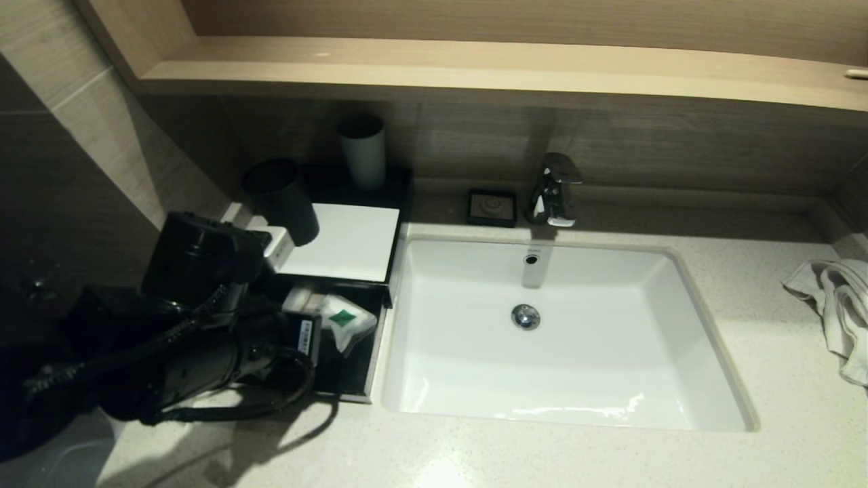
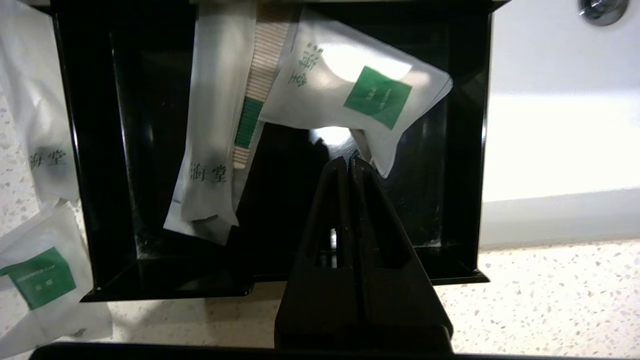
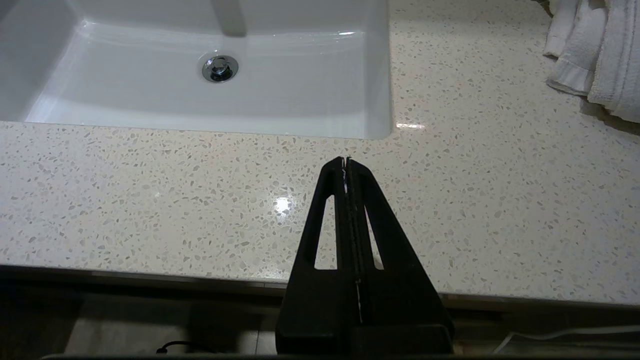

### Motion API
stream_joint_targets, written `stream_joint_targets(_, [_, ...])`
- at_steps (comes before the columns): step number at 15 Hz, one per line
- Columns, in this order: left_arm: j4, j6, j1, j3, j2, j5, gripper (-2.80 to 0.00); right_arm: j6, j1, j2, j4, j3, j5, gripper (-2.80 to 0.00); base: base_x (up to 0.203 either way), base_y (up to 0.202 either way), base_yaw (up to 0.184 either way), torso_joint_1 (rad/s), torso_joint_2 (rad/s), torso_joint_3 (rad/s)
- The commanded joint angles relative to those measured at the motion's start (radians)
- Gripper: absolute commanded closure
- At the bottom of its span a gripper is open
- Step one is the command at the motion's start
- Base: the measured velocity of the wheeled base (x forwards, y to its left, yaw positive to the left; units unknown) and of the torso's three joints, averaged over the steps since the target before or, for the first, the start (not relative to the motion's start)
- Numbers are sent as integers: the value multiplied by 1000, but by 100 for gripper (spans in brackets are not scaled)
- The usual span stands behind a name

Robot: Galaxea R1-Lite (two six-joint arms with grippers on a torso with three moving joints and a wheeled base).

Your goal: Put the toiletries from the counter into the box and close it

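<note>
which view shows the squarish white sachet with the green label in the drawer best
The left wrist view: the squarish white sachet with the green label fills it, just beyond the shut left gripper. The head view shows it small, partly behind the arm. The right wrist view misses it.

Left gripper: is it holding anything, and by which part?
The left gripper, jaws shut, holds nothing over the open drawer.
</note>
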Motion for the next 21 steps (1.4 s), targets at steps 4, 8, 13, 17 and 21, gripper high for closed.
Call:
stream_joint_targets(4, [68,0,32,-46,76,-34,0,0,0,0,0,0,1,0,0,0,0,0,0,0])
stream_joint_targets(8, [61,2,32,-68,120,-40,0,0,-1,0,0,0,1,0,0,0,0,0,0,0])
stream_joint_targets(13, [67,2,31,-102,147,-65,0,0,0,0,0,0,1,0,0,0,0,0,0,0])
stream_joint_targets(17, [71,2,31,-93,138,-65,0,0,-1,0,0,0,1,0,0,0,0,0,0,0])
stream_joint_targets(21, [87,2,31,-94,150,-74,0,0,0,0,0,0,1,0,0,0,0,0,0,0])
